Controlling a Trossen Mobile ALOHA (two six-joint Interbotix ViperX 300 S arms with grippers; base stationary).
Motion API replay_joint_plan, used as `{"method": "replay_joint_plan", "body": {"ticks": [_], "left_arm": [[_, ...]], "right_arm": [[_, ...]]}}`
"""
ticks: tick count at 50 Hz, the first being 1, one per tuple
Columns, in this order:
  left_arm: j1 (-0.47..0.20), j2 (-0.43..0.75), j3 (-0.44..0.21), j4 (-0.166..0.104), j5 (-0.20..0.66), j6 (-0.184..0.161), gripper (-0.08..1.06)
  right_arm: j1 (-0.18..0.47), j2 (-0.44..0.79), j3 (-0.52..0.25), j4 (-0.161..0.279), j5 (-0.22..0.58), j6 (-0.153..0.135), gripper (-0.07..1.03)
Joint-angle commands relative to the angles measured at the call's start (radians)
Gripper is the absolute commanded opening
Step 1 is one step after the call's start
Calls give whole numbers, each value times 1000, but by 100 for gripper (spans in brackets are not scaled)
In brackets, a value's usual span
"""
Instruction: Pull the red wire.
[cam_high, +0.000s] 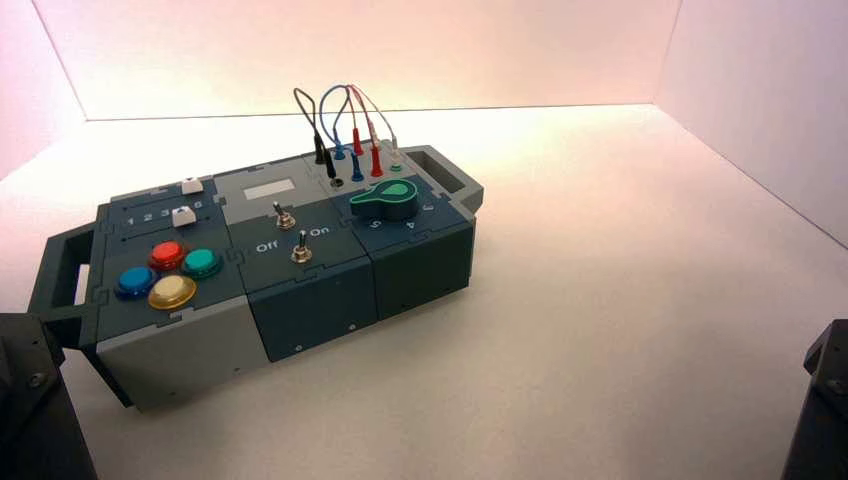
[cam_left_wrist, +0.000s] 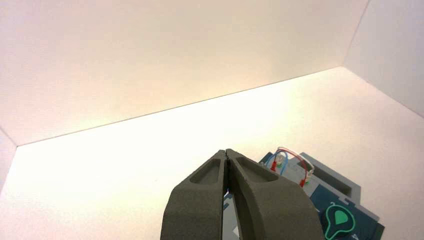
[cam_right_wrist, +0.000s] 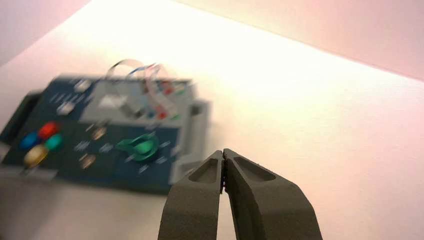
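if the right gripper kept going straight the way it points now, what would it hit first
Probably the bare table: in its wrist view the right gripper points just beside the box's handle, though depth is unclear.

From above, I'm seeing the left arm (cam_high: 40, 400) and the right arm (cam_high: 825, 400) being cut off at the picture's edges. In my left wrist view, the left gripper (cam_left_wrist: 226, 152) is hiding part of the box (cam_left_wrist: 325, 175), whose lower side is running out of frame. In my right wrist view, motion-like blur is smearing the wires' plugs.
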Motion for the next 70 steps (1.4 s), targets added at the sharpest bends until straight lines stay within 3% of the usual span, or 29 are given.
{"method": "replay_joint_plan", "body": {"ticks": [1, 6, 15, 23, 39, 49, 70], "left_arm": [[18, 31, -15, 0, -8, 2, -3], [18, 46, -17, 0, -5, 2, -3], [18, 77, -23, -2, -2, 0, -3], [18, 81, -25, -2, 2, 0, -3], [18, 80, -26, -2, 2, 0, -3], [20, 78, -26, -2, 3, 0, -3], [20, 78, -25, 0, 5, 0, -3]], "right_arm": [[83, 75, -52, 11, -5, 0, -1], [138, 143, -78, 14, -5, 0, 3], [216, 305, -156, 17, 5, -2, 22], [244, 472, -247, 20, 29, -3, 54], [244, 736, -407, 20, 49, -14, 54], [242, 871, -511, 18, 77, -29, 47], [235, 968, -624, 8, 101, -32, 47]]}}
